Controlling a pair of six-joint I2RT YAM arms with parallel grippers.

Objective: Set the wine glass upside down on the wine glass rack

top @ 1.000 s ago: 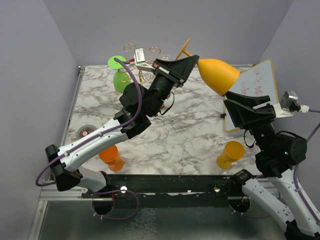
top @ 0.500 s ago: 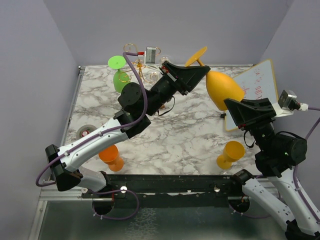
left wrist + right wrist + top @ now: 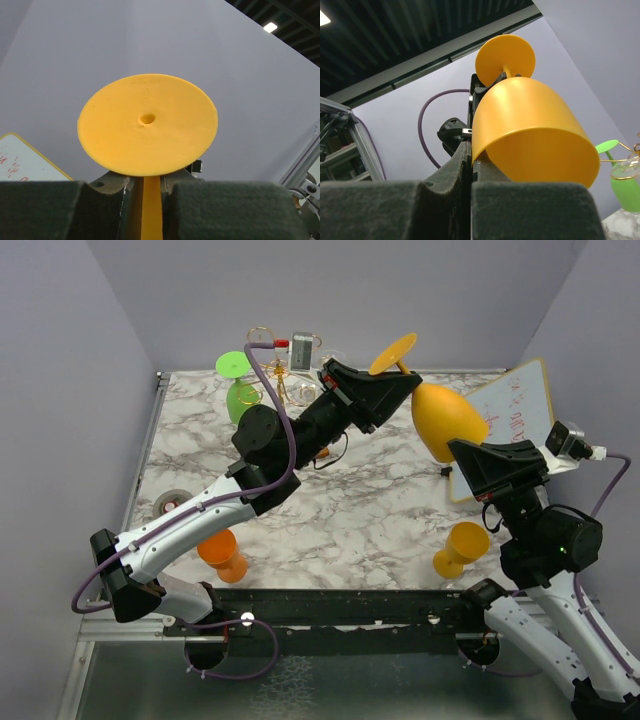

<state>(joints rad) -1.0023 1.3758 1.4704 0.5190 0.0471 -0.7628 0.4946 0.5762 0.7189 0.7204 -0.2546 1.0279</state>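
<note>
A yellow-orange wine glass hangs tilted in the air over the table's back right, foot up and to the left, bowl mouth down and to the right. My left gripper has its jaws close on either side of the stem, just under the round foot. My right gripper is shut on the bowl's rim, with the bowl wall pinched between its fingers. The wine glass rack, thin gold wire, stands at the back behind the left arm. A green glass hangs on it upside down.
An orange glass stands near the front left, and a yellow-orange glass stands near the front right beside the right arm. A whiteboard leans at the right edge. A small round clear object lies at the left edge.
The left arm swung the wine glass right, bringing the bowl's rim into the right gripper. The right gripper went from open to shut on that rim.
</note>
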